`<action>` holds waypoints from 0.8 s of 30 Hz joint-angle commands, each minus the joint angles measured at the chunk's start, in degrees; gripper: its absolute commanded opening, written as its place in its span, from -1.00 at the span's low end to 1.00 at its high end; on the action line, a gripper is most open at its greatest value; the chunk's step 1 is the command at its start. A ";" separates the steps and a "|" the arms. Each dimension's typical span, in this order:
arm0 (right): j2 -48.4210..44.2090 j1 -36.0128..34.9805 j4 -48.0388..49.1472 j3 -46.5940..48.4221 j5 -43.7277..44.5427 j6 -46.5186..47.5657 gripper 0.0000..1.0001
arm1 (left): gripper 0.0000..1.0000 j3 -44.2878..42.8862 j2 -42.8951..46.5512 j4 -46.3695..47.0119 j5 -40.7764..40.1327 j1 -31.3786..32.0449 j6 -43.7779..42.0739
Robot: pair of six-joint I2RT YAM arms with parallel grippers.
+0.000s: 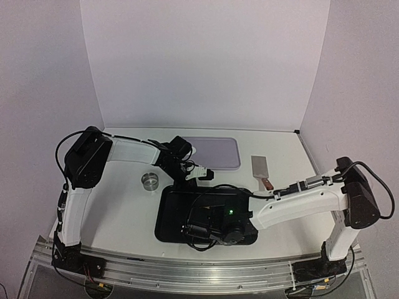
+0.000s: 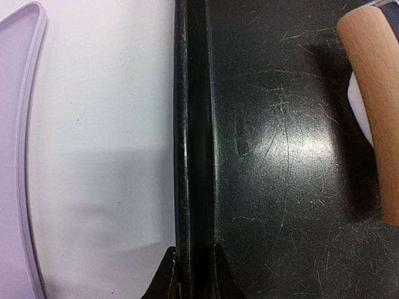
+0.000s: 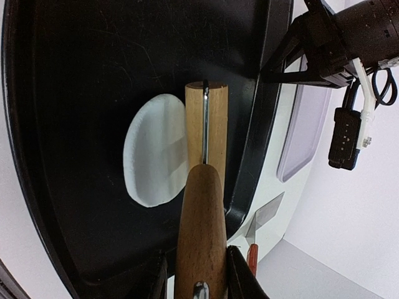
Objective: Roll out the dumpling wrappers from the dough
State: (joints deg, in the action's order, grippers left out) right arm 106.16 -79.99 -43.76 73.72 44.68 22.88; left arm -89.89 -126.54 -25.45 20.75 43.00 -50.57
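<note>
Now | dough (image 3: 153,152) flat, white, oval | right pincer (image 3: 198,277) gripping roller (image 3: 215,137) | left pincer (image 2: 194,280) clamping tray rim (image 2: 187,124)

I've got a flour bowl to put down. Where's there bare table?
Bare table lies between the left arm and the black tray, nearer than the metal ring; also right of the scraper. Crowded: the tray, with the right gripper, rolling pin and dough, and its far rim, clamped by the left gripper.

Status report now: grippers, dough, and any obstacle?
Left gripper shut on black tray rim. Right gripper shut on rolling pin, pin above flattened dough. Tray wall close beside pin.
</note>
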 commanded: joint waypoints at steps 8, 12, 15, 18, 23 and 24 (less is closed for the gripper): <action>-2.75 -5.85 -19.92 -2.15 -6.24 -8.73 -1.00 | -1.00 0.12 -1.24 2.34 -7.22 -0.55 -5.02; -1.11 -4.18 -17.18 -2.90 -7.01 -5.96 -1.00 | -1.00 0.35 -1.05 2.38 -7.38 -0.58 -5.11; 1.06 -1.36 -12.69 -3.05 -8.03 -3.20 -1.00 | -1.00 0.30 -1.02 2.29 -7.39 -0.56 -5.14; 3.10 1.35 -9.50 -2.00 -8.01 -0.95 -1.00 | -1.00 0.16 -0.83 2.27 -7.59 -0.52 -5.07; 3.87 1.35 -8.55 0.39 -8.27 -1.64 -1.00 | -1.00 -0.19 -0.81 2.16 -7.76 -0.55 -5.08; 3.18 0.65 -8.92 -0.11 -8.19 -2.49 -1.00 | -1.00 -0.22 -0.80 2.18 -7.73 -0.59 -5.08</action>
State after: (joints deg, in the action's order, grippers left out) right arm 107.23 -79.10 -47.30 75.32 45.26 20.05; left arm -89.89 -126.54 -25.47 20.75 43.00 -50.54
